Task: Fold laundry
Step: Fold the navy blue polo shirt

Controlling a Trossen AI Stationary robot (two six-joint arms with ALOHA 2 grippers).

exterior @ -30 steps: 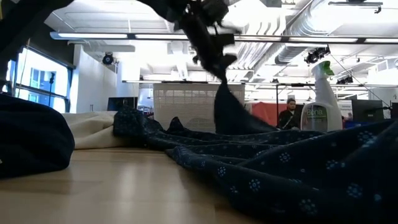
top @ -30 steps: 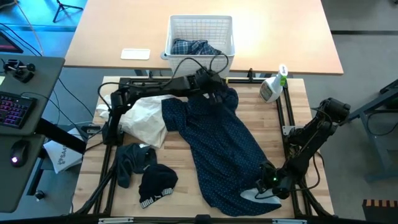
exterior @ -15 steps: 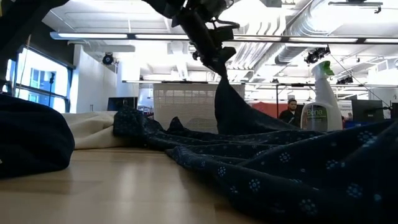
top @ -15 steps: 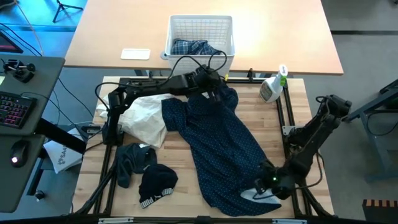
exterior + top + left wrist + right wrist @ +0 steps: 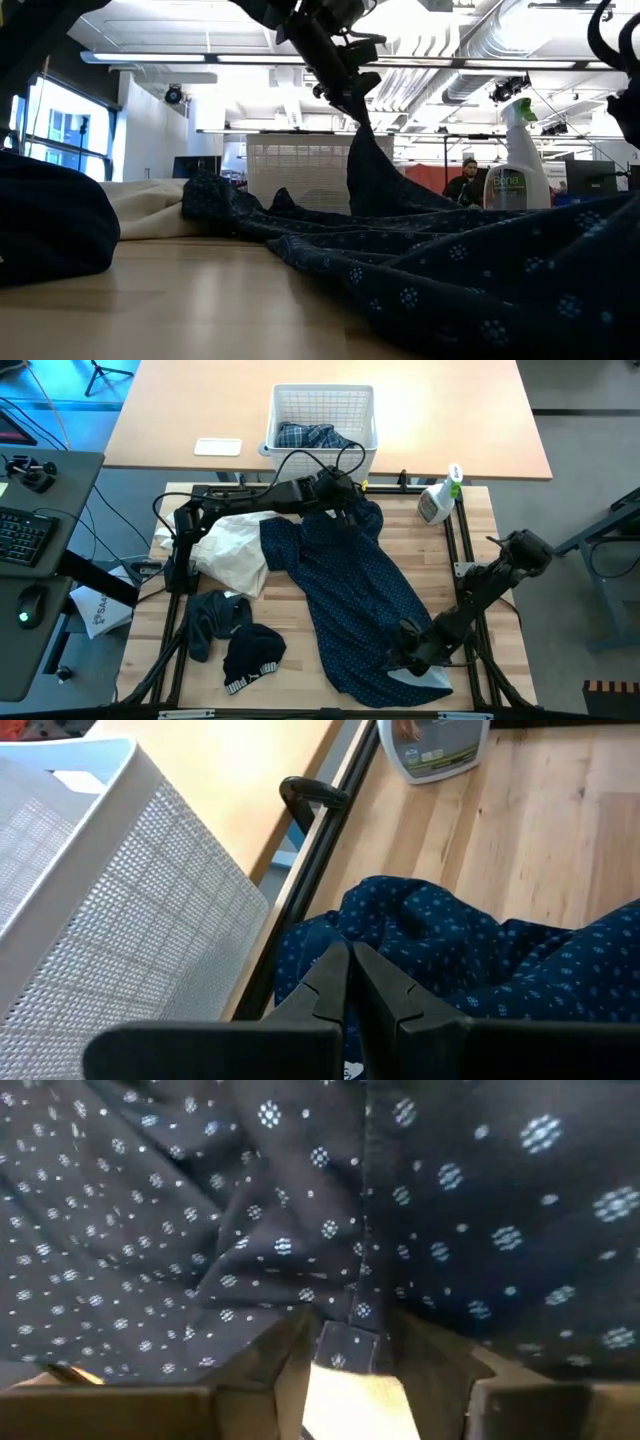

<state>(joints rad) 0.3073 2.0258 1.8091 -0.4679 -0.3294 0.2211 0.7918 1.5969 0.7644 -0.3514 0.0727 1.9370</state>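
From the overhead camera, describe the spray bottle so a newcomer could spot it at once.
Start at the white lattice basket on the pale far table, then drop to the wooden worktable in front of it. At that table's far right corner, beside the black frame rail, lies the spray bottle. It is the only hard plastic item there: white, with a green-and-white trigger head, apart from the navy dotted shirt.

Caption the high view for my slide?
Left tool pinches the navy dotted shirt at its far end; right tool is still closing at its near hem.
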